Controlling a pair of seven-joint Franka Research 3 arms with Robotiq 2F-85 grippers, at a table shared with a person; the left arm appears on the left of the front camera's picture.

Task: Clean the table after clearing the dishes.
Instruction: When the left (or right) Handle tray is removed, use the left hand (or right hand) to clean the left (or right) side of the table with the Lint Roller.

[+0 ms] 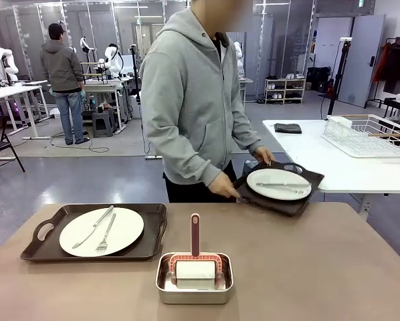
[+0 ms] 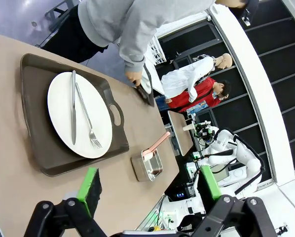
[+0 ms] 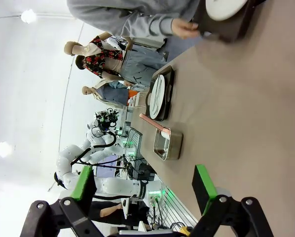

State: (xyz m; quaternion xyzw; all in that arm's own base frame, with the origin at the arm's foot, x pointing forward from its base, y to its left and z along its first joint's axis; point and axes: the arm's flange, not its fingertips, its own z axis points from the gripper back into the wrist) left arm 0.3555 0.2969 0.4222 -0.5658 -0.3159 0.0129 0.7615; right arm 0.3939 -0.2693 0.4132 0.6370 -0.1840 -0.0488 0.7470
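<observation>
On the tan table point(image 1: 320, 267), at the left, lies a dark brown tray point(image 1: 153, 231) holding a white plate point(image 1: 101, 231) with a knife and fork. A person in a grey hoodie holds a second tray point(image 1: 280, 200) with a plate point(image 1: 278, 184) and cutlery, lifted over the far right edge. In the left wrist view my left gripper point(image 2: 150, 190) hovers open above the table point(image 2: 137, 123), near the tray point(image 2: 39, 143) and its plate point(image 2: 78, 114). My right gripper point(image 3: 143, 185) is open too, high over the table point(image 3: 246, 98), with the person's tray point(image 3: 226, 22) far off.
A shiny metal pan point(image 1: 194, 281) with a pink-handled scrubber stands at the near middle, also seen as pan point(image 2: 147, 167) and pan point(image 3: 168, 144). A white table point(image 1: 360, 167) with a wire rack point(image 1: 370, 134) stands at the right behind.
</observation>
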